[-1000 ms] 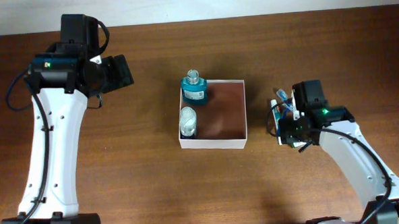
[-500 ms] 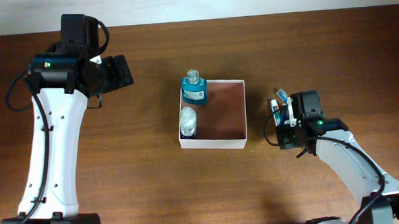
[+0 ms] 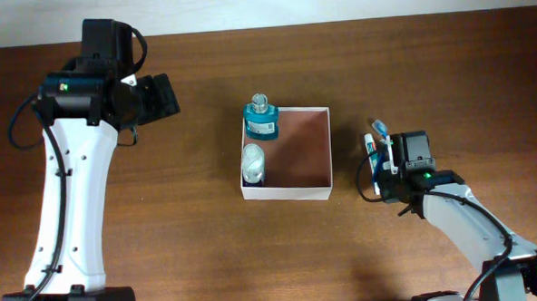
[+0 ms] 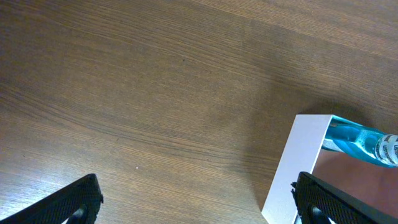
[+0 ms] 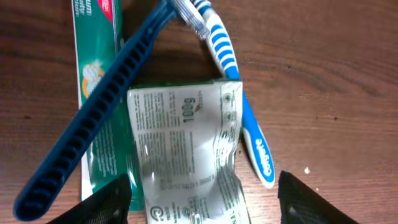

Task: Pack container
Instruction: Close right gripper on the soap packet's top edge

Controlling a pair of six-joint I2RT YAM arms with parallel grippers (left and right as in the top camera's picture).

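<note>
The container [image 3: 287, 193] sits in the middle of the table [image 3: 209, 244], a shallow square box with thin white walls and a reddish-brown floor, most of that floor bare. A teal bottle [image 3: 262, 120] is at its far left corner, its cap poking past the rim, and a pale bottle [image 3: 253, 164] lies inside against the left wall. From the left wrist view, the white corner of the container [image 4: 292, 168] comes in at the lower right with the teal bottle [image 4: 364, 140] showing just over the wall. The left gripper [image 3: 162, 96] hangs well off to the left of the container, high over bare wood, and in its own view the left gripper [image 4: 199, 205] is spread wide with nothing between its fingers. Over to the right of the container, apart from it, there is a little pile on the table: a green packet [image 5: 186, 155] with a white printed panel reading 100g, a dark blue ridged handle [image 5: 93, 124] lying slantwise across a green box beside it, razor or comb I cannot tell, and a blue and white toothbrush [image 5: 233, 81] running alongside and touching the packet's edge. The right gripper [image 3: 381, 164] is low, right at that pile, and its wrist view shows the right gripper [image 5: 205, 199] partly open, one finger on each side of the packet, gripping nothing.
</note>
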